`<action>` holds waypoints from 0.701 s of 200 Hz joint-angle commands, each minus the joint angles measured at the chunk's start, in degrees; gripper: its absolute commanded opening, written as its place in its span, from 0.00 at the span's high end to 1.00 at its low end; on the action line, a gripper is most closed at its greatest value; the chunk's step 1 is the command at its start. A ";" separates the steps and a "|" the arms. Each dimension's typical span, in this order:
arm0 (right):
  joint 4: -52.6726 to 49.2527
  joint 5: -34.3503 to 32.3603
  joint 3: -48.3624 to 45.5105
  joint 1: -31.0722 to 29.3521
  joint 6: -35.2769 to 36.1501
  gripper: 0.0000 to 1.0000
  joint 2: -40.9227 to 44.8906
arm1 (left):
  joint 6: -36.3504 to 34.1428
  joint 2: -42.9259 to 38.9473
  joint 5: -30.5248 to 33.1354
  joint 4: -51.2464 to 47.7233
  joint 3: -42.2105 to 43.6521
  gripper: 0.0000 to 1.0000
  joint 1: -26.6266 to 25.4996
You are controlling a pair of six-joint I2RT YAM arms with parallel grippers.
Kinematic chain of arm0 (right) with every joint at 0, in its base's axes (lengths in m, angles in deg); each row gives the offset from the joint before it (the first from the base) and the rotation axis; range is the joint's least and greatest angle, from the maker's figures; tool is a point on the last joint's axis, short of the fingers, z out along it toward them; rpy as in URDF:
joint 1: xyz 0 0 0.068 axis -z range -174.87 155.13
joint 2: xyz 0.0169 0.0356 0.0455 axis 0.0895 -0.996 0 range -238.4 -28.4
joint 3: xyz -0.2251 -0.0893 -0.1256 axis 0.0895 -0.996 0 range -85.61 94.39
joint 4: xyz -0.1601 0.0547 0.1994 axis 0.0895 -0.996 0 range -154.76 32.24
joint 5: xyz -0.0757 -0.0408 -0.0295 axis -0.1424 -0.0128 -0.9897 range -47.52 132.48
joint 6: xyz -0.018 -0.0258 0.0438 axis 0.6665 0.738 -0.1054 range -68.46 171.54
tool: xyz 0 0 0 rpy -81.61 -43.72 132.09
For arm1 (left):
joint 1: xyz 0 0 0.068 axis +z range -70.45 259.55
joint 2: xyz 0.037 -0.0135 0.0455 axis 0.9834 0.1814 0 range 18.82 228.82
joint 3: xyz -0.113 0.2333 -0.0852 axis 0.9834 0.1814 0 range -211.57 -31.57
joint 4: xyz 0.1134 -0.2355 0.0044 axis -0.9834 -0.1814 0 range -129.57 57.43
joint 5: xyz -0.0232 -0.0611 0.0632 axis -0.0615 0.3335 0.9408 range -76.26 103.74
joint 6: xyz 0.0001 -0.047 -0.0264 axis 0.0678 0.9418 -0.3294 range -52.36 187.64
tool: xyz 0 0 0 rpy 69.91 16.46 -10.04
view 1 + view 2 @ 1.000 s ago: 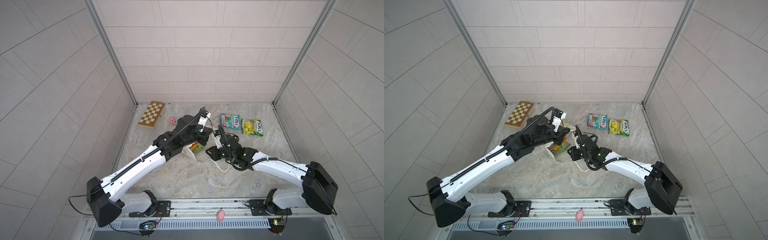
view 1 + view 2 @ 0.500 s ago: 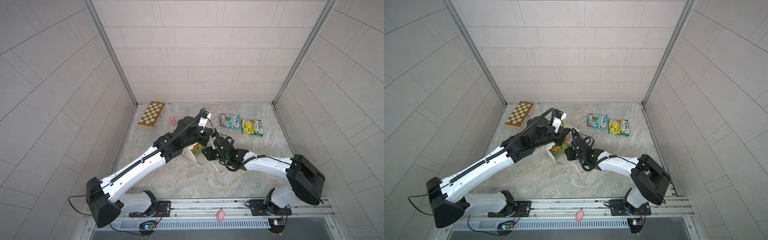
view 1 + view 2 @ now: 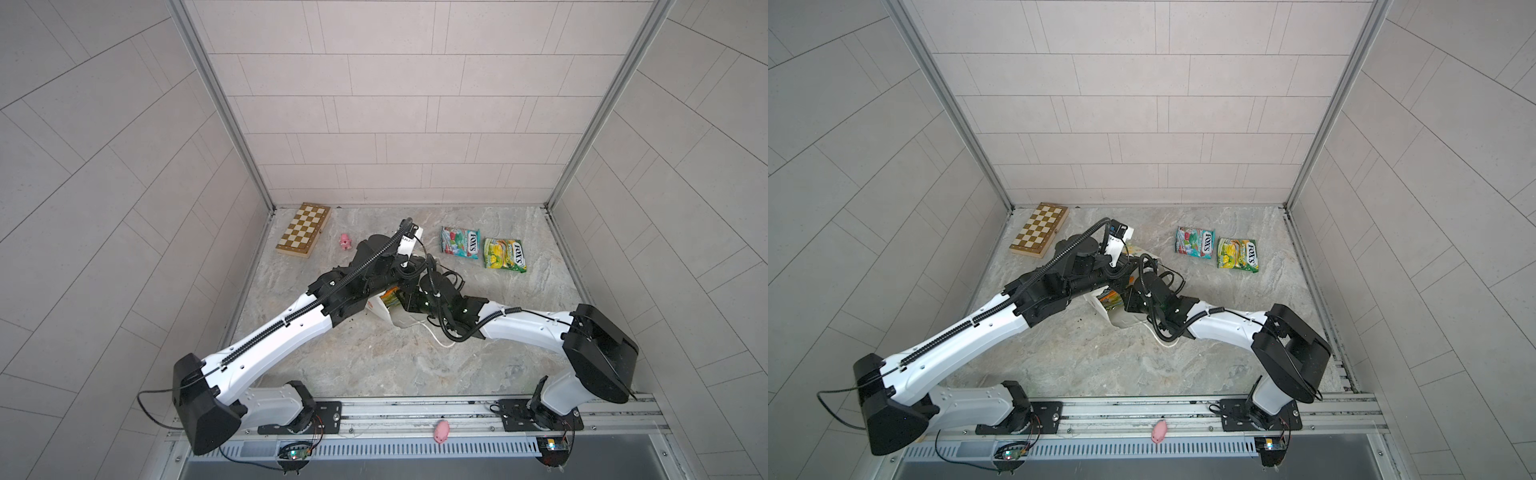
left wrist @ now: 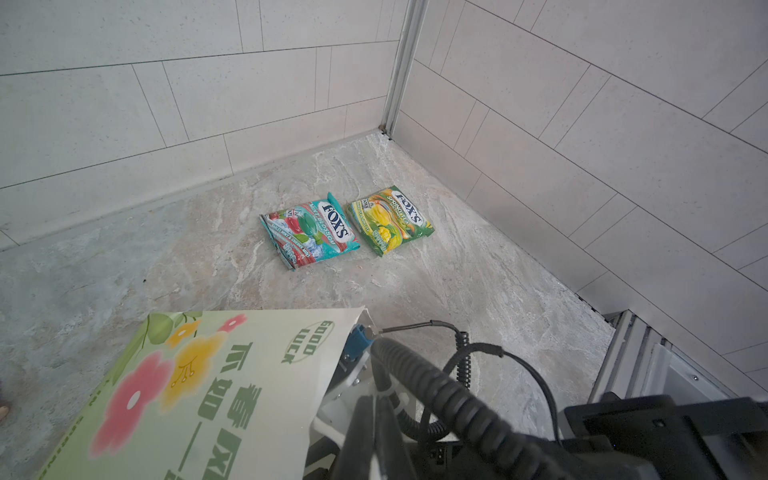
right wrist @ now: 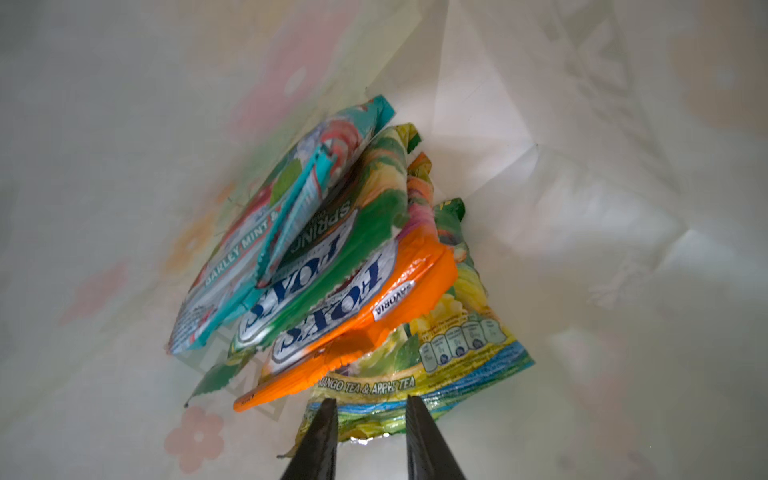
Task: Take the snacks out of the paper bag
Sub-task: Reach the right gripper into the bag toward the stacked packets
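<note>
The white paper bag (image 3: pixel 405 321) lies on its side in the middle of the floor, its flowered side panel (image 4: pixel 199 395) close in the left wrist view. My left gripper (image 4: pixel 376 415) is shut on the bag's rim at the mouth. My right gripper (image 5: pixel 370 401) is inside the bag, open, with its tips at the near edge of a yellow-green snack packet (image 5: pixel 436 357). Stacked on that packet are an orange one (image 5: pixel 353 324), a green one (image 5: pixel 316 249) and a teal one (image 5: pixel 266 249). Two more snacks lie outside on the floor, teal (image 3: pixel 460 242) and yellow-green (image 3: pixel 505 254).
A wooden chessboard box (image 3: pixel 304 235) and a pink pig toy (image 3: pixel 345 241) sit at the back left. Another pink pig (image 3: pixel 440 431) lies on the front rail. The bag's white cord handle (image 3: pixel 440 340) trails under the right arm. Tiled walls close three sides.
My right gripper has pushed leftward, deeper into the bag's mouth, and that arm's elbow has swung inward to the left. The left arm and the bag have stayed in place.
</note>
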 commanded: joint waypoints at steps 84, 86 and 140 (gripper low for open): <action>2.46 -0.99 3.08 -0.25 -3.89 0.64 -3.77 | -0.45 -1.49 0.42 1.58 0.53 1.00 -0.82; 2.55 -0.96 3.12 -0.25 -3.89 0.64 -3.86 | -0.54 -1.52 0.43 1.58 0.50 1.00 -0.86; 3.02 -0.25 3.16 -0.25 -3.98 0.60 -4.22 | -0.82 -1.71 0.66 1.56 0.49 1.00 -1.05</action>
